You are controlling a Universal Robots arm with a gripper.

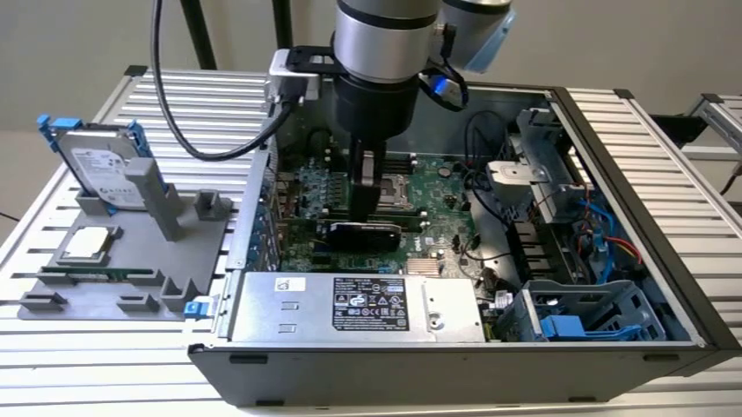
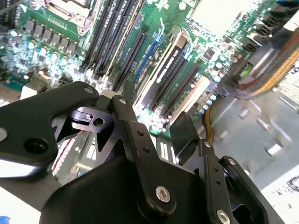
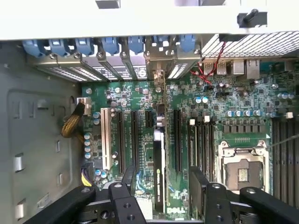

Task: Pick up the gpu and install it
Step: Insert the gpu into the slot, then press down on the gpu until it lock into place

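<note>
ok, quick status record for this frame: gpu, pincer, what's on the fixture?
gpu: stands on edge in a slot of the motherboard, inside the open case
pincer: open, right above the gpu, one finger on each side, not clamped on it
seating: cannot tell if the card is fully home
fixture: grey, on the exterior view's left of the case
on fixture: hard drive upright in a blue frame; processor chip lying flat

Silver arm (image 1: 383, 39), black screwed fingers (image 2: 140, 140)
</note>
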